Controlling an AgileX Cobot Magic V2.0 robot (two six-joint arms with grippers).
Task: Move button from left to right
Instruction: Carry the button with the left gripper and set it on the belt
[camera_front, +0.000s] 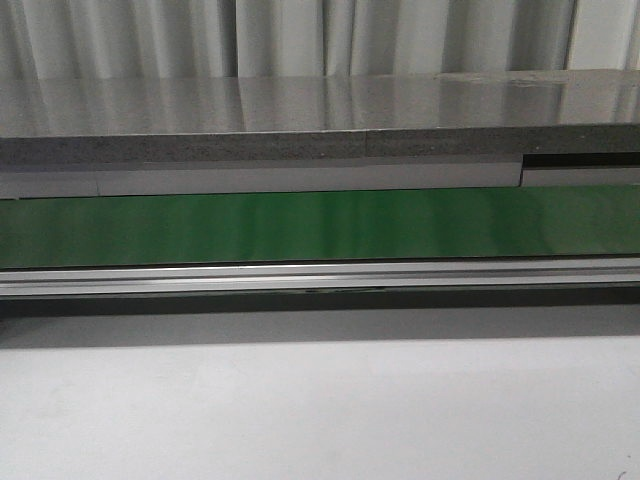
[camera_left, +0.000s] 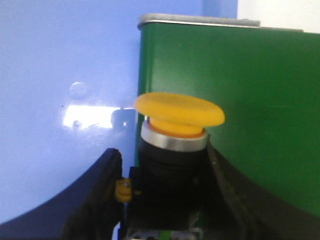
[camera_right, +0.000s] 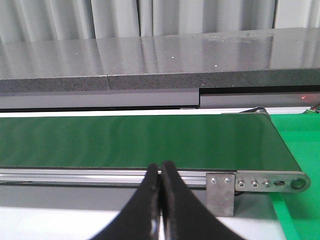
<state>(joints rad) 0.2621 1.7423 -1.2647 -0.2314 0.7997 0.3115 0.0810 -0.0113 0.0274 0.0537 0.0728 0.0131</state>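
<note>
Belt (camera_front: 320, 228) runs left to right across the front view. Stone counter (camera_front: 300, 120) behind it, rail (camera_front: 320, 278) before it. Button (camera_left: 175, 135) sits between left gripper (camera_left: 165, 200) fingers, over the belt's end.

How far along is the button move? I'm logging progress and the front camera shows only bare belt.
Done: the left gripper is shut on the button, at the green belt's end. In hand: carrying it. Left: getting it to the right; the right gripper is shut and empty by the belt's other end.
</note>
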